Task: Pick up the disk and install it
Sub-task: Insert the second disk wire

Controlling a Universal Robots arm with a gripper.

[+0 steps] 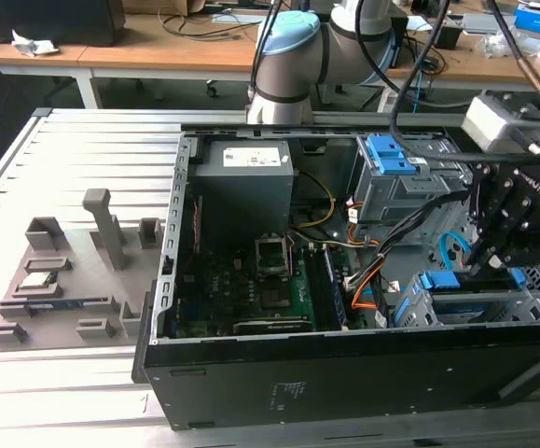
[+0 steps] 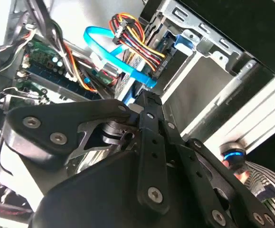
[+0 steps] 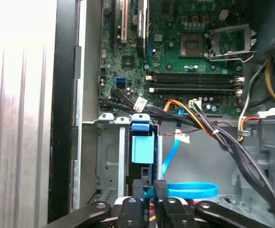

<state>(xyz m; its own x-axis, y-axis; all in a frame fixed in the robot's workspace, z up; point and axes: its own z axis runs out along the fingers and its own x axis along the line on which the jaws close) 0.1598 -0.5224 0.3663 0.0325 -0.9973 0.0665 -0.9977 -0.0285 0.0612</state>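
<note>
The jaws are sitting drawn nearly together, with a small gap left between them and most likely something thin pinched there. The gripper (image 3: pixel 159 186) is hanging low inside the open computer case (image 1: pixel 344 373), at the exterior view's right, with its tip just above the grey drive bay (image 3: pixel 109 156). What I am taking for the disk (image 1: pixel 479 303) is lying flat in that bay directly under the gripper (image 1: pixel 479 271), and the pale blue plastic of its frame (image 3: pixel 142 148) is showing in the bay's slot; how far in it is seated I cannot tell. In the second wrist view the gripper (image 2: pixel 144 99) is pointing towards the bay wall, with a blue data cable (image 2: pixel 113 52) and a bundle of coloured wires (image 2: pixel 132 33) looping just beside it. Further out, the motherboard (image 3: pixel 175 47) is lying across the case floor, and a grey parts tray (image 1: pixel 55 280) is resting on the slatted table (image 1: pixel 27 187), right beside the case. Judging by its look, the disk is going to handle as a stiff, dense slab with smooth metal faces that may slip, and it is likely sensitive to knocks. The blue frame's edges are offering the safer hold, kept clear of the cables.
</note>
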